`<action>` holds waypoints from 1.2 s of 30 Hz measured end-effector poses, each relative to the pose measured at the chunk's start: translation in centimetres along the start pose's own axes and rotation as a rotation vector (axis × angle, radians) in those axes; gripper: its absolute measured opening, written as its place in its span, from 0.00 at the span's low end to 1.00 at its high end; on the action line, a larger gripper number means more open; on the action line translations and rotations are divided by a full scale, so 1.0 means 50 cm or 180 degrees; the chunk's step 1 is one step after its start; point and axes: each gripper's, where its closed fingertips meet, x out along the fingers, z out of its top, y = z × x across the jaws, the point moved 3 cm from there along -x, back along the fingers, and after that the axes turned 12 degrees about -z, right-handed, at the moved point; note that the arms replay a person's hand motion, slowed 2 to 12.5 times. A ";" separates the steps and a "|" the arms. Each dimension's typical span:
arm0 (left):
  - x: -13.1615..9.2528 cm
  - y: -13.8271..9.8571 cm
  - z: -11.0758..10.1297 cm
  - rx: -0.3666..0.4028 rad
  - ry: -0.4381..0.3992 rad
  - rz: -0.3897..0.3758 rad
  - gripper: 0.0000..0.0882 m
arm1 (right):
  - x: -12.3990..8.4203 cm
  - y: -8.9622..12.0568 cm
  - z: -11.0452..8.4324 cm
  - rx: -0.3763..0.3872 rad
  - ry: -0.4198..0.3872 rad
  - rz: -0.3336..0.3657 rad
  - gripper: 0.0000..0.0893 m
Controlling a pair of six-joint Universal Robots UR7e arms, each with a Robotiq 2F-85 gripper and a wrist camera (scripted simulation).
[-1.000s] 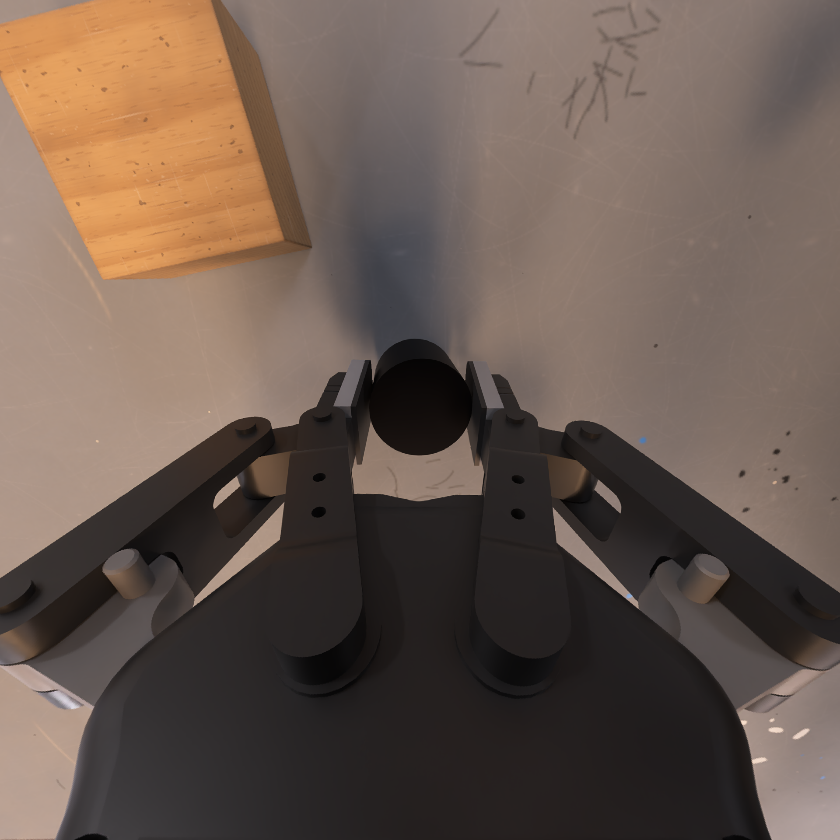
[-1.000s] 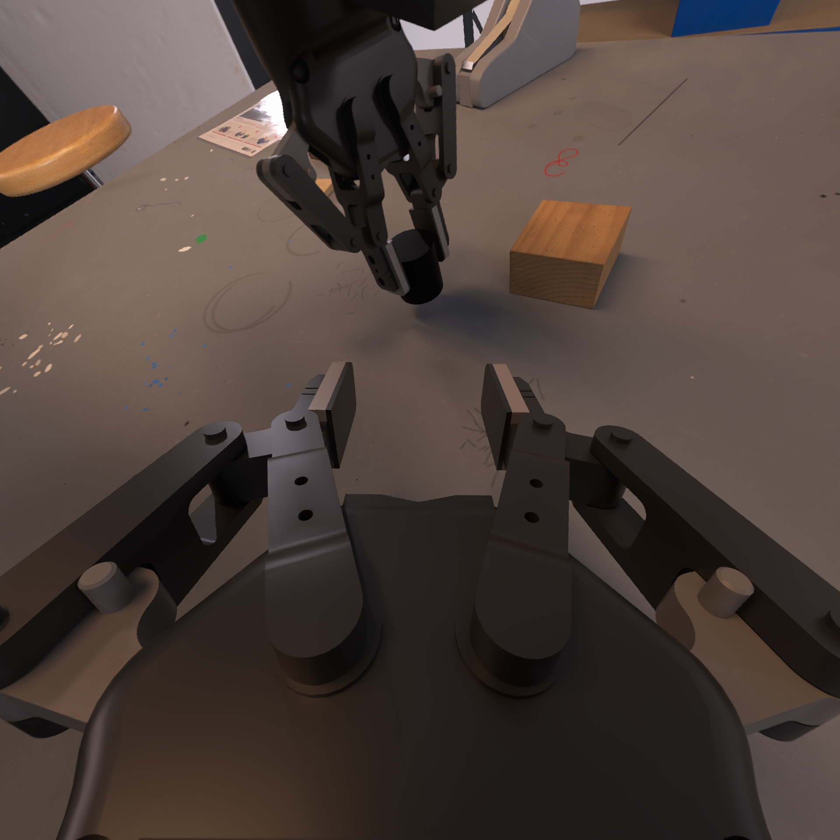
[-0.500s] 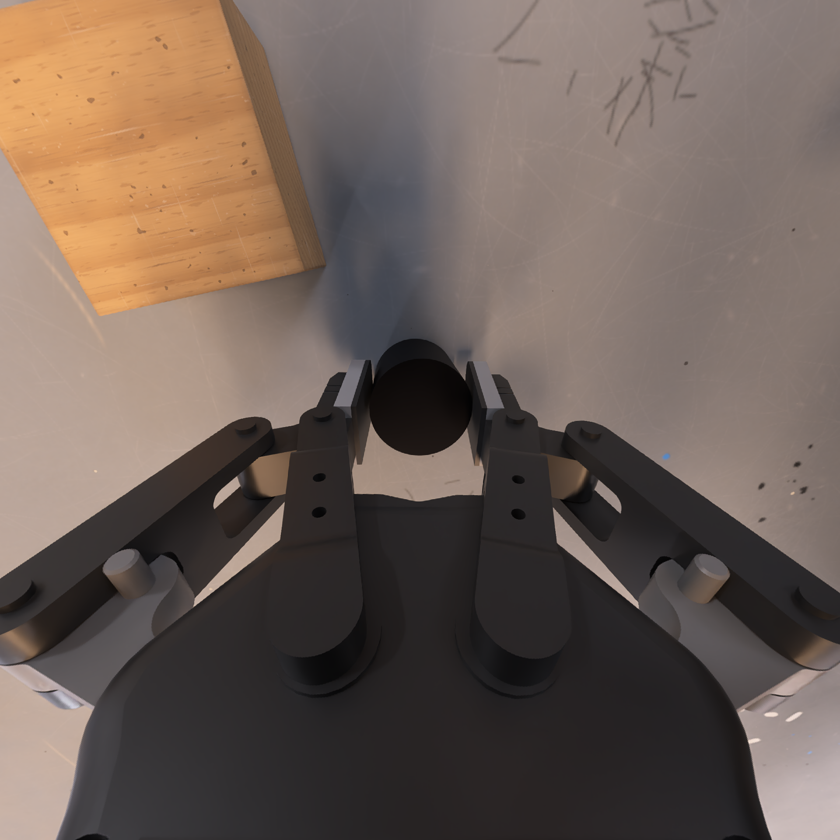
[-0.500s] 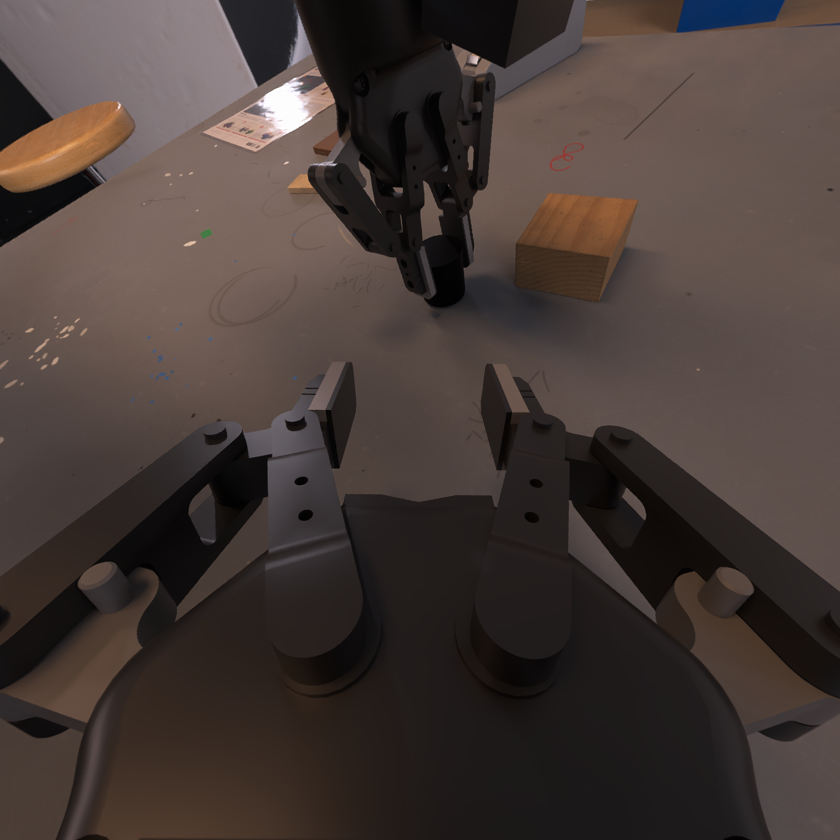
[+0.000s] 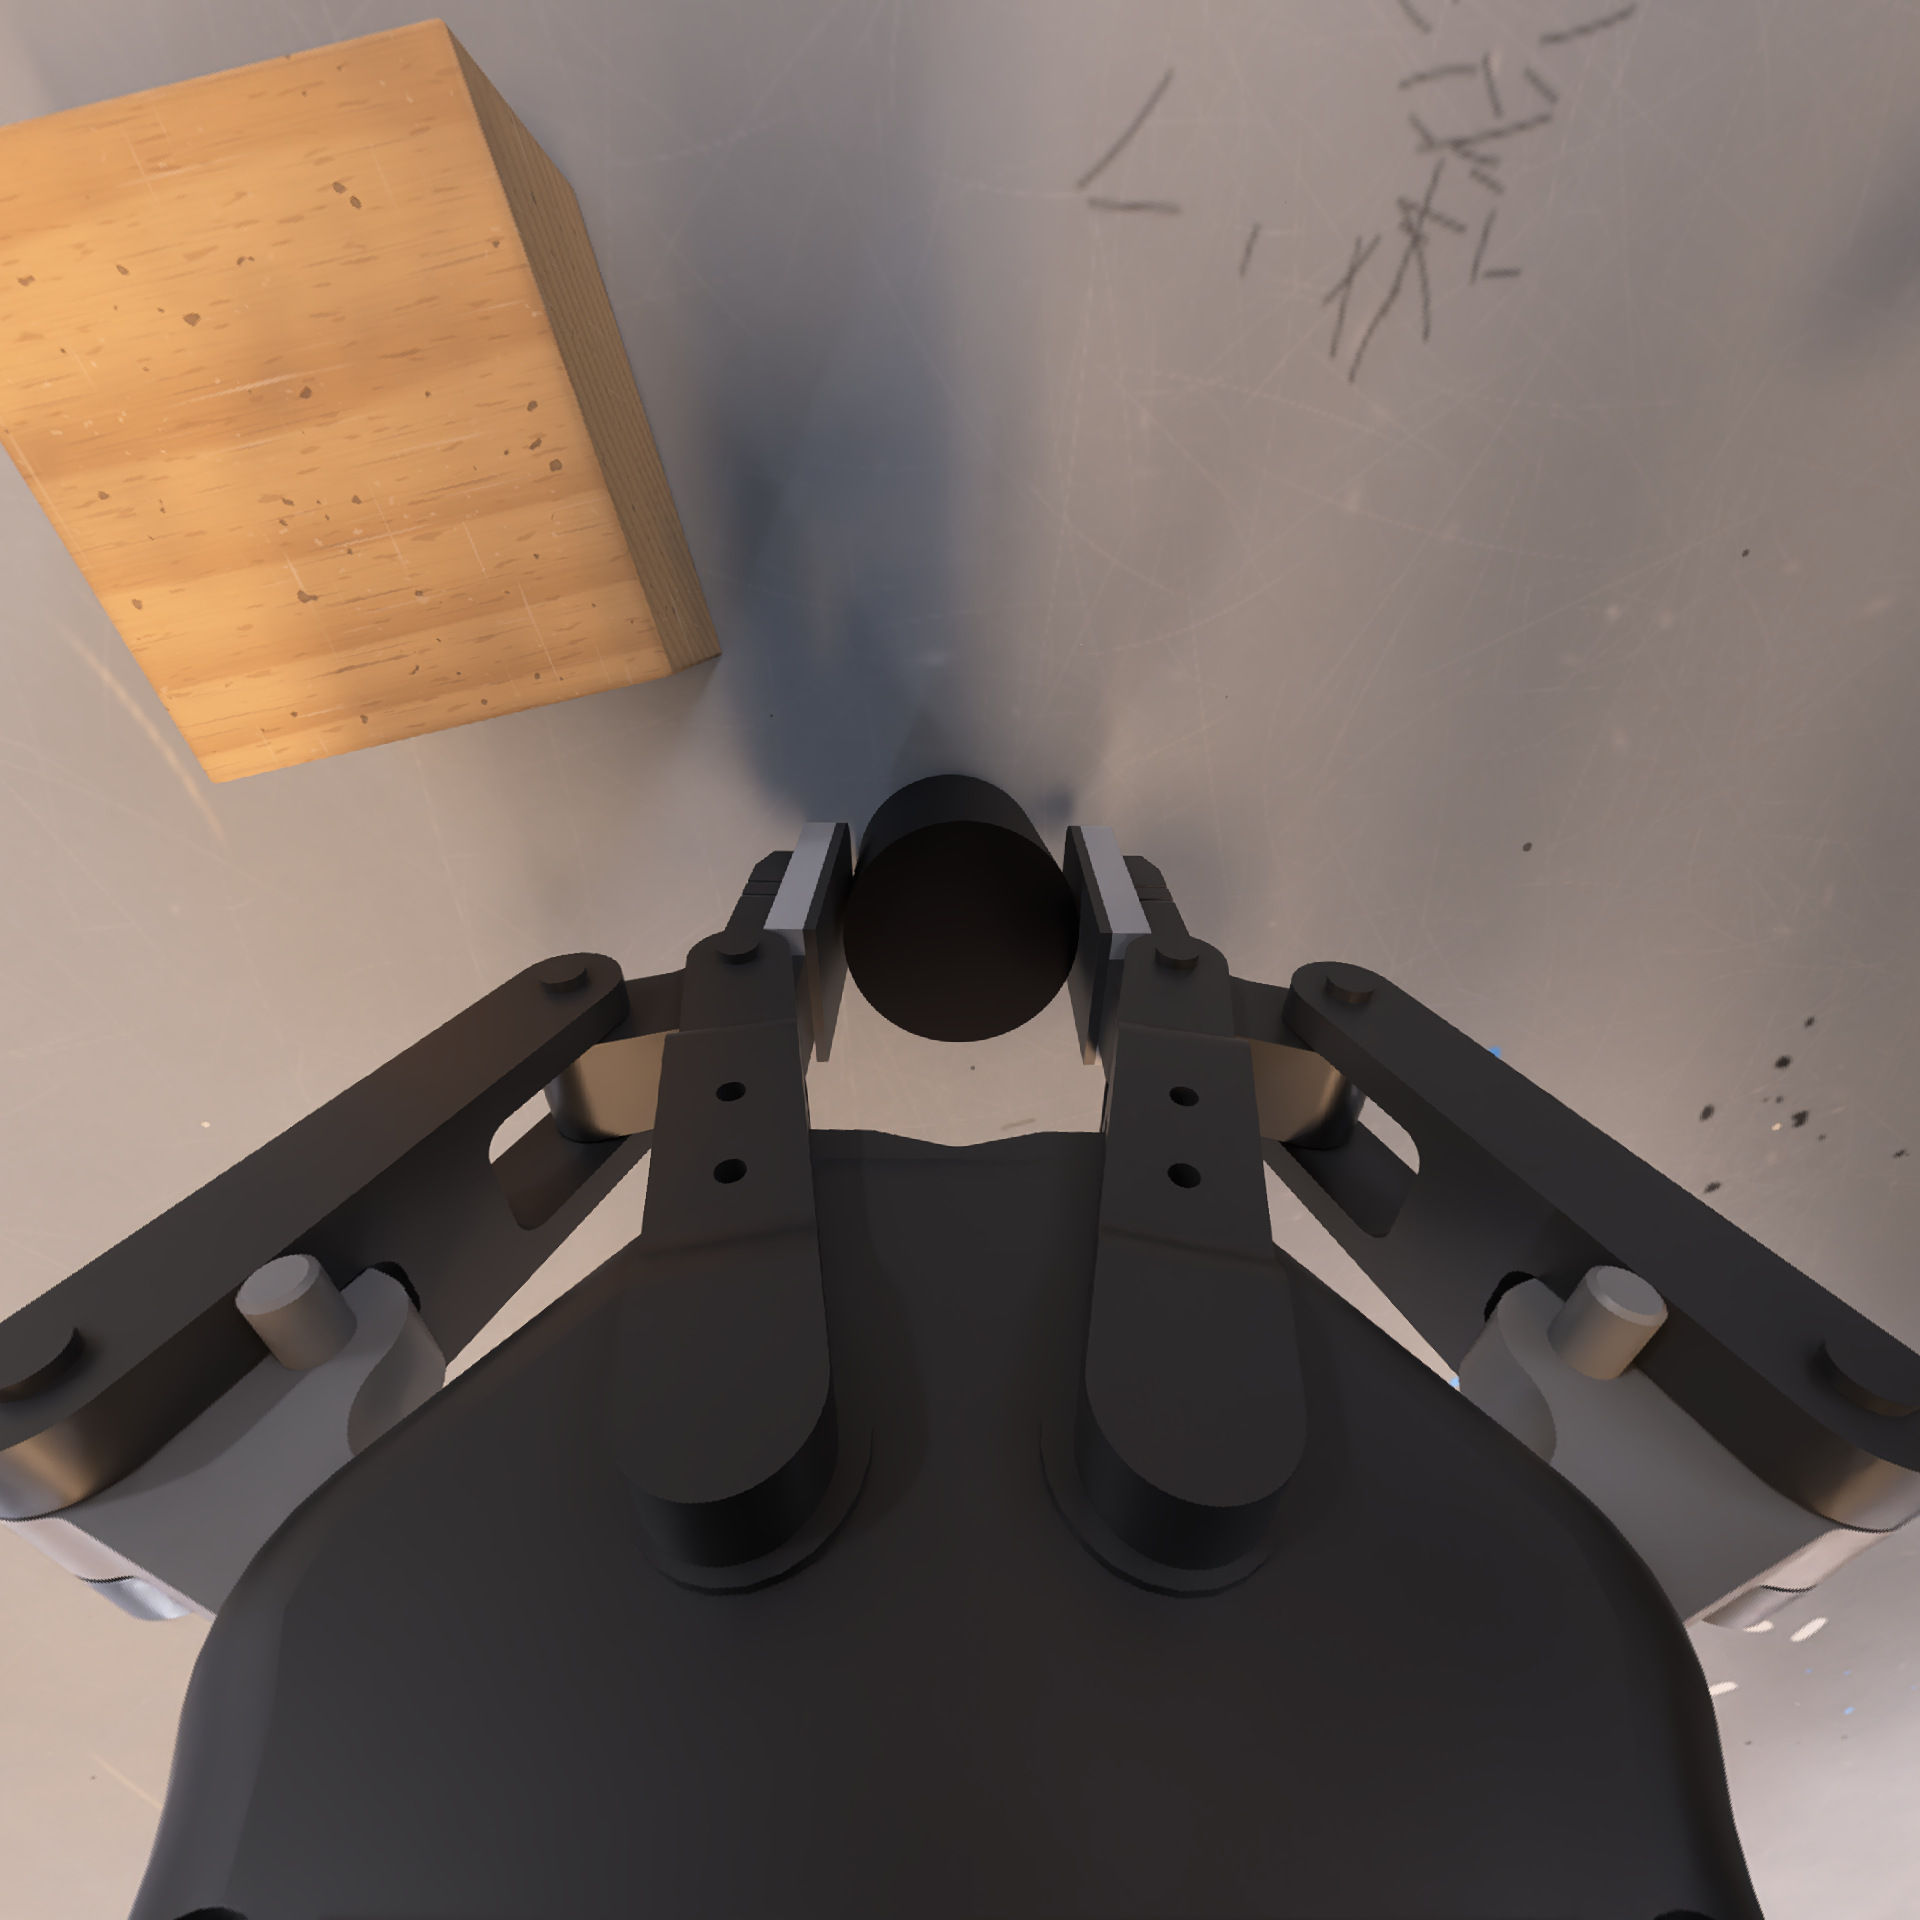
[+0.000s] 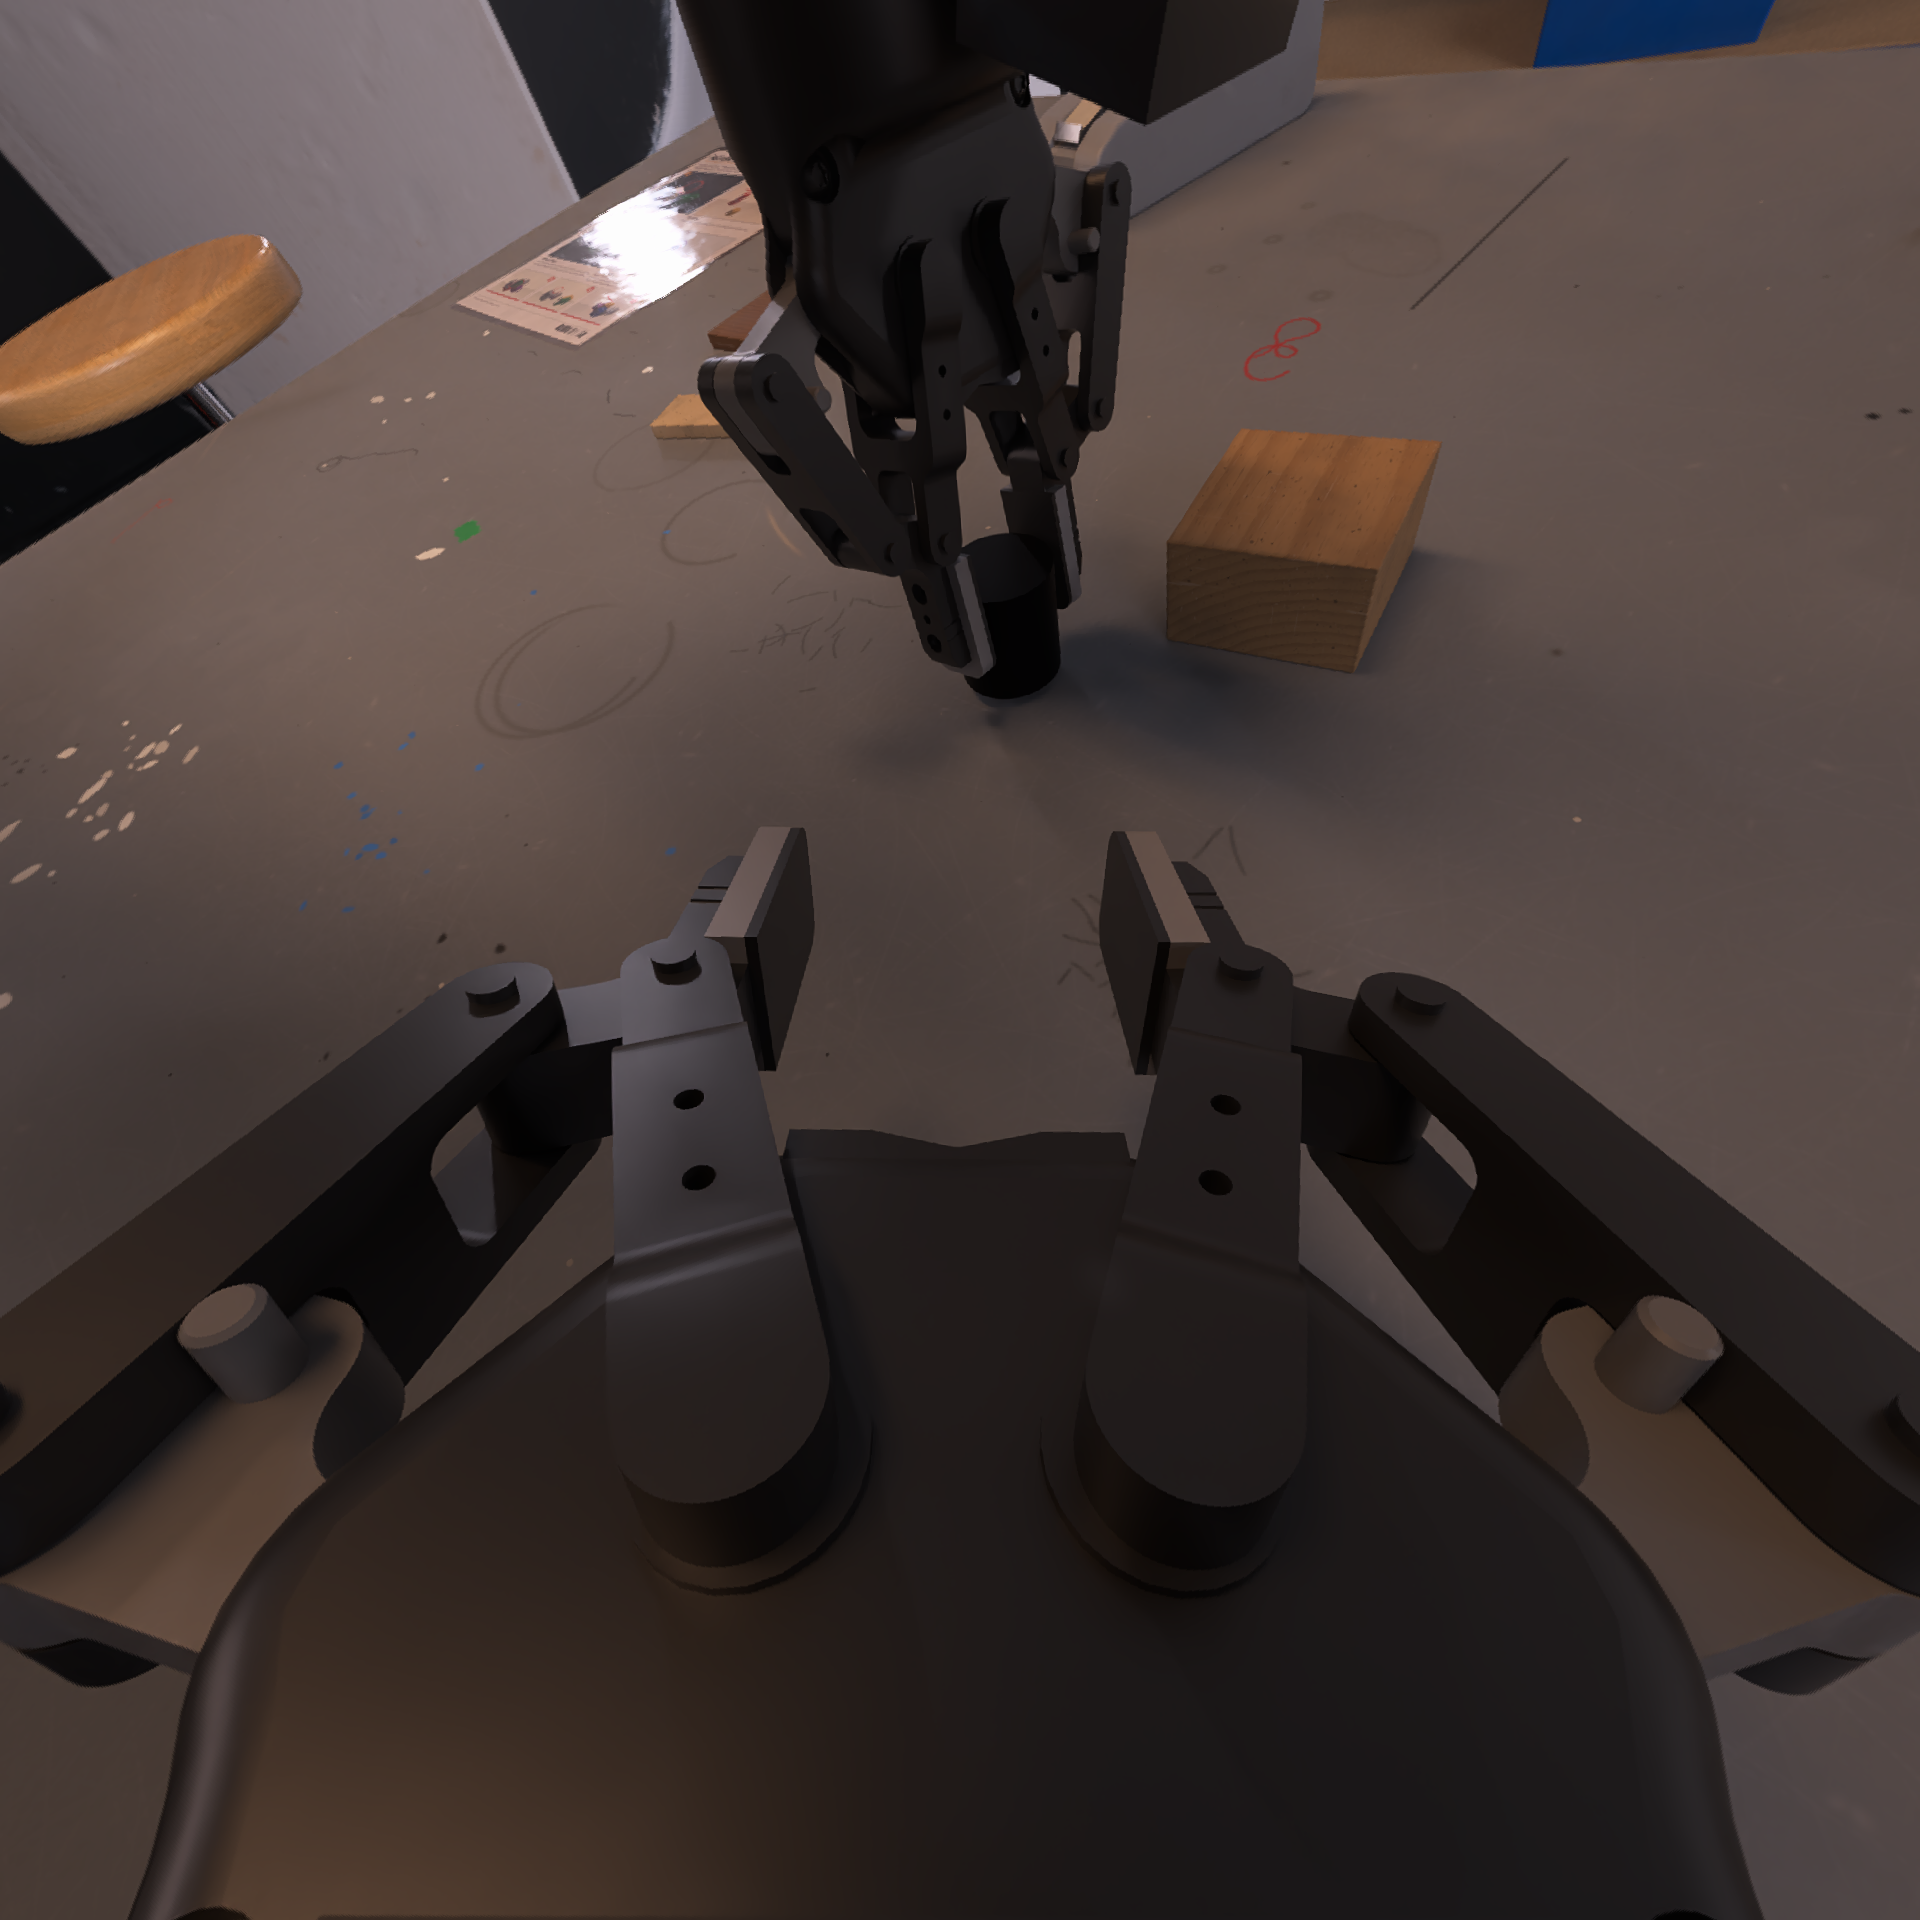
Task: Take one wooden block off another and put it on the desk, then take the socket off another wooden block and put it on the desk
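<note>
My left gripper (image 5: 956, 873) is shut on a black cylindrical socket (image 5: 956, 935), held upright with its lower end at or just above the grey desk (image 5: 1351, 623). A wooden block (image 5: 312, 416) lies on the desk just to the upper left of it. In the right wrist view the left gripper (image 6: 1013, 623) holds the socket (image 6: 1016, 639) down at the desk, with the wooden block (image 6: 1299, 551) to its right. My right gripper (image 6: 956, 935) is open and empty, nearer the camera and low over the desk.
Two more small pieces of wood (image 6: 681, 416) (image 6: 740, 330) lie behind the left gripper, partly hidden. A glossy printed sheet (image 6: 613, 249) lies near the desk's far edge. A round wooden stool (image 6: 145, 332) stands beyond the left edge. A grey robot base (image 6: 1216, 135) stands at the back.
My left gripper has come down with the socket, from just above the desk to the desk surface beside the wooden block. The right gripper has stayed open and nearly still.
</note>
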 end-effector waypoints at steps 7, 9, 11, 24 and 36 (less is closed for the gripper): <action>-0.007 -0.002 0.001 -0.0001 -0.0037 0.0077 0.47 | -0.004 -0.003 -0.002 0.0024 0.0006 -0.0008 0.56; -0.011 -0.003 0.001 -0.0007 -0.0060 0.0113 0.57 | -0.006 -0.004 -0.003 0.0030 0.0006 -0.0008 0.56; -0.015 -0.005 0.000 -0.0015 -0.0089 0.0152 0.59 | -0.007 -0.005 -0.003 0.0036 0.0006 -0.0008 0.56; -0.060 -0.054 -0.015 -0.0045 -0.0756 0.0480 0.70 | -0.018 -0.005 -0.001 0.0050 -0.0019 -0.0013 0.56; -0.112 -0.138 -0.063 -0.0262 -0.1952 0.0987 0.69 | -0.024 -0.001 -0.001 0.0061 -0.0040 0.0009 0.56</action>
